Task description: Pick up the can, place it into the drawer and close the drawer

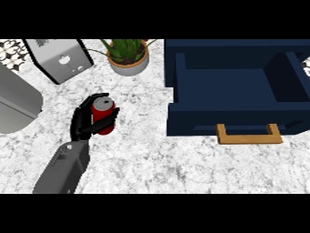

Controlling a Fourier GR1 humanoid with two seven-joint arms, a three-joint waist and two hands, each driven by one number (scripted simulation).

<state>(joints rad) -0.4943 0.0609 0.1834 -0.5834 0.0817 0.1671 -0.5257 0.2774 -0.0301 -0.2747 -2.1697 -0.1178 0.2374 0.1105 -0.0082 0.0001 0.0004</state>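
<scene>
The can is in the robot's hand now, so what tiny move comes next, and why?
Probably lift the can straight up off the counter. The left hand has its fingers curled round it, but it seems to stand on the marble, left of the open blue drawer.

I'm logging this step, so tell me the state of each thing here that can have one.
can: upright on the counter, not yet in the drawer
drawer: pulled open, nothing visible inside
left robot hand: fingers curled round the can
right robot hand: only a sliver at the right edge, cannot tell
</scene>
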